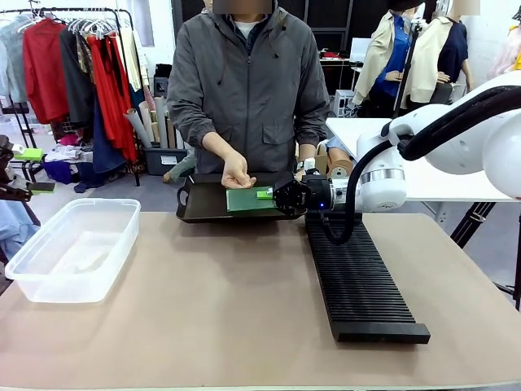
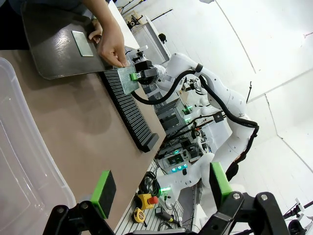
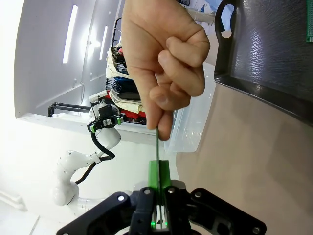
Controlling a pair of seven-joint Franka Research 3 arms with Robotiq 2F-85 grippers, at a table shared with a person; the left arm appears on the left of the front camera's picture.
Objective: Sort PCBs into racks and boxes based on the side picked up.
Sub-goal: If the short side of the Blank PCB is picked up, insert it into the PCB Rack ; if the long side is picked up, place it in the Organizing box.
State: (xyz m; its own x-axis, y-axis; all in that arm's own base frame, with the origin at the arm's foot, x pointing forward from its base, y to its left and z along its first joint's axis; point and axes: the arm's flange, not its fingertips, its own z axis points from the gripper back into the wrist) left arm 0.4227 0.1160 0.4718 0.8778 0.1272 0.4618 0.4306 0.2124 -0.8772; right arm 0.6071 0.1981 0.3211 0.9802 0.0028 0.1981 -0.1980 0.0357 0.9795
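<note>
One PCB (image 1: 251, 199) hangs over the tray (image 1: 203, 205), clamped in the right tool (image 1: 269, 195) and pinched by the person's hand (image 1: 237, 173) — the rack (image 1: 358, 277), its far end just beside, runs lengthwise toward the robot.

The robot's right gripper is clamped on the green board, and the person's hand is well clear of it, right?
Not quite. The right gripper is clamped on the green board, but the person's hand pinches its other edge too, as the right wrist view shows.
</note>
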